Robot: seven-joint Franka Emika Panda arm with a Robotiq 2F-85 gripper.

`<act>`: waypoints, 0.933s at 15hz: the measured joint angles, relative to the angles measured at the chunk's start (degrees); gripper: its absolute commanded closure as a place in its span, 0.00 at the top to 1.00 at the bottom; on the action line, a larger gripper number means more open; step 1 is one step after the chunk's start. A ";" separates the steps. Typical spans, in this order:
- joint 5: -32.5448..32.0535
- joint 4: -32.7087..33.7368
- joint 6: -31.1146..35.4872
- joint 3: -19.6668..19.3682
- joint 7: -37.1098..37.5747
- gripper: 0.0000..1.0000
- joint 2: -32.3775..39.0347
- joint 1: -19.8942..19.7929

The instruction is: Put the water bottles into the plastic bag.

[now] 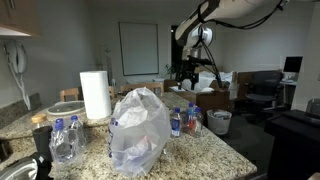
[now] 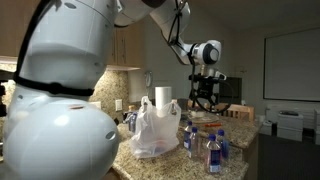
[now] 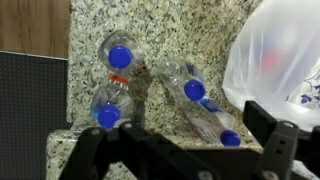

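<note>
The plastic bag [image 1: 138, 130] stands in the middle of the granite counter; it also shows in the other exterior view [image 2: 155, 130] and at the right of the wrist view [image 3: 275, 60]. Water bottles [image 1: 183, 121] with blue caps stand beside it, and more stand on its other side [image 1: 62, 140]. In the wrist view two bottles stand upright [image 3: 112, 85] and two more stand next to the bag. My gripper [image 1: 186, 72] hangs open and empty well above the bottles [image 2: 203, 97]; its two fingers frame the bottles next to the bag.
A paper towel roll [image 1: 95, 95] stands behind the bag. A bin with a white liner [image 1: 220, 122] sits on the floor past the counter end. The counter edge runs at the left of the wrist view [image 3: 68, 60]. Office desks and chairs fill the background.
</note>
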 measured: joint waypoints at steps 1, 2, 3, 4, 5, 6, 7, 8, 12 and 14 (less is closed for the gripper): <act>0.00 0.08 1.03 0.31 0.00 1.00 1.70 0.10; 0.00 0.25 2.05 0.75 0.02 1.00 3.39 0.21; 0.00 0.56 2.83 1.22 0.05 1.00 5.05 0.32; 0.00 0.98 3.42 1.65 0.06 1.00 6.68 0.47; -0.24 1.46 3.88 2.02 0.09 0.75 8.17 0.69; -0.45 2.00 4.25 2.32 0.13 0.74 9.51 0.95; -0.95 2.44 5.10 2.57 0.53 0.68 10.65 1.33; -1.60 2.75 6.21 2.70 0.99 0.60 11.54 1.87; -3.70 3.14 7.90 3.23 2.18 0.33 12.82 3.68; -4.28 3.22 7.89 3.41 2.43 0.20 12.98 4.04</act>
